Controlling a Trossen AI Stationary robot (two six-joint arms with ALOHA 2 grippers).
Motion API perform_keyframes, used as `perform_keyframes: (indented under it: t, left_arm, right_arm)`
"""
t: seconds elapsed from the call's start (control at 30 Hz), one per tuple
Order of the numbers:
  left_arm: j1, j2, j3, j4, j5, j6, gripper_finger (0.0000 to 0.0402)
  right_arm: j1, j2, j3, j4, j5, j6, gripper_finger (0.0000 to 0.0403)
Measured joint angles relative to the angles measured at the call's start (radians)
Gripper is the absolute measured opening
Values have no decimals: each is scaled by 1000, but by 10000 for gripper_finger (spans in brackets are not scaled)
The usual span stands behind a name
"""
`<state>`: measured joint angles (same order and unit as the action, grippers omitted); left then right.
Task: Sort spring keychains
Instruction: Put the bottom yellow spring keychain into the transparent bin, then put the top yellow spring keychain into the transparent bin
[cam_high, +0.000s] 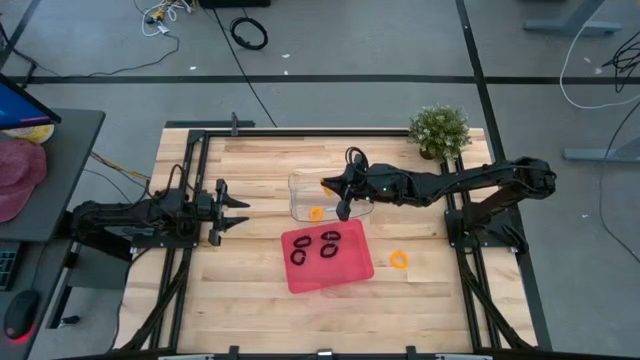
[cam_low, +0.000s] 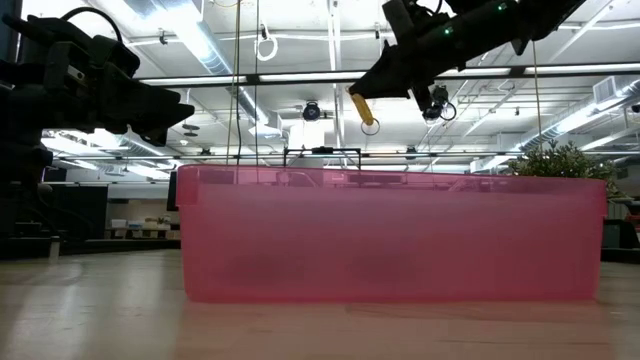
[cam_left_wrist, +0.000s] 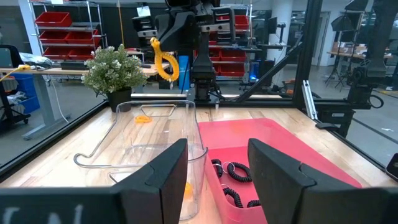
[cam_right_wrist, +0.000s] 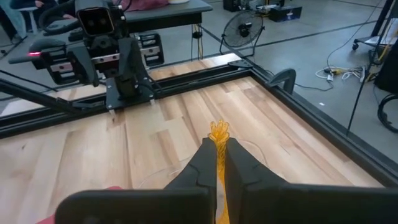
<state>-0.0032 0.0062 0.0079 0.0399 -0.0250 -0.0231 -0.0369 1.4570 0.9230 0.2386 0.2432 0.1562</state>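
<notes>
The right tool (cam_high: 343, 207), clamped on an orange spring keychain (cam_right_wrist: 217, 134) above the clear tray (cam_high: 300, 185), could release it past the rim; the left tool (cam_high: 232, 208) waits half-open, empty.

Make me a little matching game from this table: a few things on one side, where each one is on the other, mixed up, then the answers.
Things:
1. black keychains
2. orange keychain pinched in the right hand
3. loose orange keychain
4. potted plant

Places:
A. bare wood, right of the red tray
B. far right corner of the table
C. in the air above the clear bin
D. inside the red tray

Pairs: 1-D, 2-C, 3-A, 4-B
</notes>
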Motion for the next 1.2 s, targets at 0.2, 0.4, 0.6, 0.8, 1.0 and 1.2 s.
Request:
perform_keyframes:
  t: [0.2, 0.4, 0.6, 0.8, 1.0, 1.2]
  left_arm:
    - [0, 0, 0, 0, 0, 0, 172]
    - [0, 0, 0, 0, 0, 0, 172]
    - [0, 0, 0, 0, 0, 0, 172]
    - [0, 0, 0, 0, 0, 0, 172]
    - [0, 0, 0, 0, 0, 0, 172]
    - [0, 0, 0, 0, 0, 0, 172]
  right_arm:
    - [0, 0, 0, 0, 1, -2, 2]
    - [-1, 0, 0, 1, 3, -7, 6]
    - [-1, 0, 0, 1, 2, -7, 47]
    - [-1, 0, 0, 1, 2, 1, 125]
    - [-1, 0, 0, 1, 2, 12, 221]
    - [-1, 0, 0, 4, 2, 21, 285]
